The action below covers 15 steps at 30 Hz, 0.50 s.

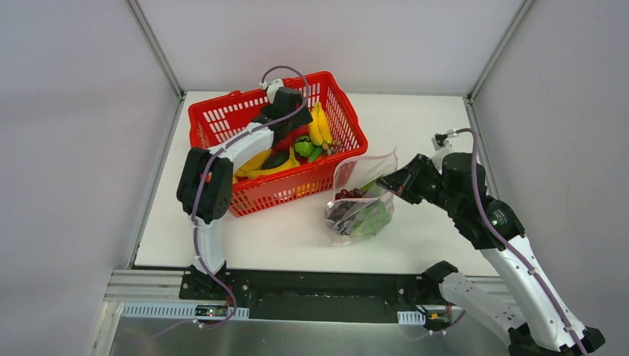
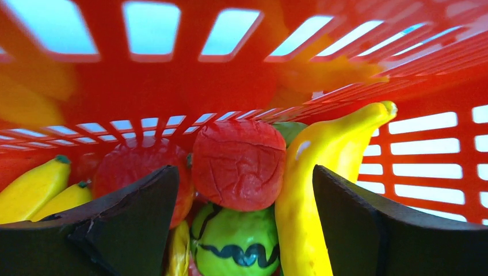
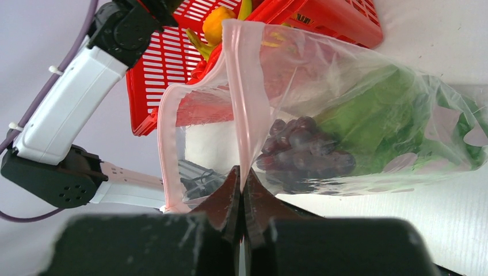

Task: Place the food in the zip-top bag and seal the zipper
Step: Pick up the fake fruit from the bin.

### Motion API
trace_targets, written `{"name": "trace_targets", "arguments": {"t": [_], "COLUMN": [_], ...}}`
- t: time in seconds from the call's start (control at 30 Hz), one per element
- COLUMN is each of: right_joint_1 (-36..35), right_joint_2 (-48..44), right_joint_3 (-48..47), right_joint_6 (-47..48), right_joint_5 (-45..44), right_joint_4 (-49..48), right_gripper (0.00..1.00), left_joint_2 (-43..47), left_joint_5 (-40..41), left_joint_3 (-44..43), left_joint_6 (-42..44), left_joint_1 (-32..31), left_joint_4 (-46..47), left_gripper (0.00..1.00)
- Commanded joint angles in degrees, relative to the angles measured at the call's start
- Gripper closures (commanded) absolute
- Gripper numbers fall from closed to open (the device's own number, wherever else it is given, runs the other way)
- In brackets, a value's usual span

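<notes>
Jaws from above: left gripper (image 1: 285, 137) deep in the red basket (image 1: 222, 111), right gripper (image 1: 386, 182) at the zip-top bag (image 1: 360, 211) beside it.

Left wrist: jaws wide around a red apple (image 2: 239, 164); the crowding banana (image 2: 322, 167) could get pinched too.

Right wrist: jaws clamped on the pink zipper (image 3: 244, 103); a slip would collapse the mouth over the grapes (image 3: 299, 144) and lettuce (image 3: 374, 126).

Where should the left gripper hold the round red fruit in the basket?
Across its round middle, coming from above: the red fruit lies on top of the pile, centred in the open left gripper. The banana touching its side may get pinched.
</notes>
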<state>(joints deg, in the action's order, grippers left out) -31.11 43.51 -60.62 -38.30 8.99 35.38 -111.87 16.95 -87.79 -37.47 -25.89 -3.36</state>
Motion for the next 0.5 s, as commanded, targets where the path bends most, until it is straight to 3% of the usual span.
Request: {"name": "trace_targets", "arguments": {"t": [0.0,0.23,0.47], "right_joint_1": [0.11,0.15,0.17], "right_joint_2": [-0.41,-0.27,-0.66], "right_joint_3": [-1.45,-1.43,-1.07], "right_joint_6": [0.42,0.69,0.60], "right_joint_5": [0.55,0.75,1.11], "right_joint_4": [-2.39,-2.35,-2.34], "right_gripper": [0.99,0.98,0.98], "left_joint_2": [-2.38,-4.96,-3.94], "left_joint_5": [-0.64,-0.17,-1.15], "left_joint_3": [1.01,1.53,6.18], "left_joint_6": [-3.01,-4.74,-6.03], "left_joint_1": [-0.43,-0.65,-0.78], "left_joint_4": [7.40,4.43,7.17], "left_gripper": [0.16,0.19,0.47]}}
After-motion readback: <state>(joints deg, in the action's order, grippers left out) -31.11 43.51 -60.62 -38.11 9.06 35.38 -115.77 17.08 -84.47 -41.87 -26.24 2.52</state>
